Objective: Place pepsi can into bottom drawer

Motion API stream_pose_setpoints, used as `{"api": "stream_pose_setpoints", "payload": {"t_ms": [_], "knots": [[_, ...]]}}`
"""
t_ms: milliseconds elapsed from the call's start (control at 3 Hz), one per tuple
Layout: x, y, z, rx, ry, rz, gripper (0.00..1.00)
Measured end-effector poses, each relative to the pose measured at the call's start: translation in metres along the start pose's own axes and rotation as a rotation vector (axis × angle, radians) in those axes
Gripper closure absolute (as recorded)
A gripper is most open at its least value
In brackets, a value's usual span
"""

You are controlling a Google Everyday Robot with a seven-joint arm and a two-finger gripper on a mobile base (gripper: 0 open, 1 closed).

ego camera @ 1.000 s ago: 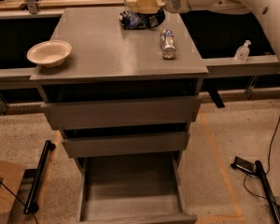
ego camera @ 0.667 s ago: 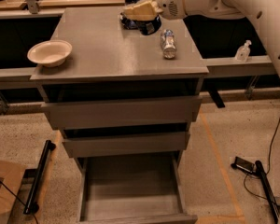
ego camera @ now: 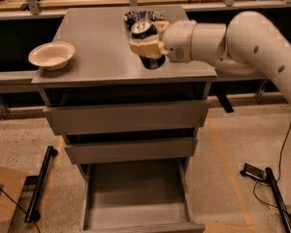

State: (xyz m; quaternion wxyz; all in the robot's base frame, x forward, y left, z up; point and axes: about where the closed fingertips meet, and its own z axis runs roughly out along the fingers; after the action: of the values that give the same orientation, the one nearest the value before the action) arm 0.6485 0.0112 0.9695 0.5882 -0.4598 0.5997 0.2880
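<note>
My gripper (ego camera: 146, 46) is shut on the pepsi can (ego camera: 152, 61), a dark blue can with a silver top, and holds it upright just above the front right part of the grey cabinet top (ego camera: 97, 42). The beige fingers (ego camera: 141, 47) wrap around the can's middle. The bottom drawer (ego camera: 136, 212) is pulled open below, a wide grey box with nothing in it. It lies lower and nearer to the camera than the can. The white arm reaches in from the right.
A cream bowl (ego camera: 52, 55) sits at the cabinet top's left edge. A blue-and-white chip bag (ego camera: 136, 16) lies at the back, behind the can. The two upper drawers (ego camera: 126, 118) are slightly open. Black equipment lies on the floor at left (ego camera: 41, 183) and right (ego camera: 262, 174).
The gripper has moved from the back of the cabinet top, by the chip bag, forward toward the front edge with the can in it. The arm now hides the bottle.
</note>
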Motion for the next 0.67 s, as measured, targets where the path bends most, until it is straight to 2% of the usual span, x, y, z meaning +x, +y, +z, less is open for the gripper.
{"api": "stream_pose_setpoints", "payload": {"t_ms": [333, 667], "knots": [[0.063, 0.038, 0.008, 0.005, -0.006, 0.050, 1.00], [0.132, 0.088, 0.021, -0.009, 0.003, 0.126, 1.00]]}}
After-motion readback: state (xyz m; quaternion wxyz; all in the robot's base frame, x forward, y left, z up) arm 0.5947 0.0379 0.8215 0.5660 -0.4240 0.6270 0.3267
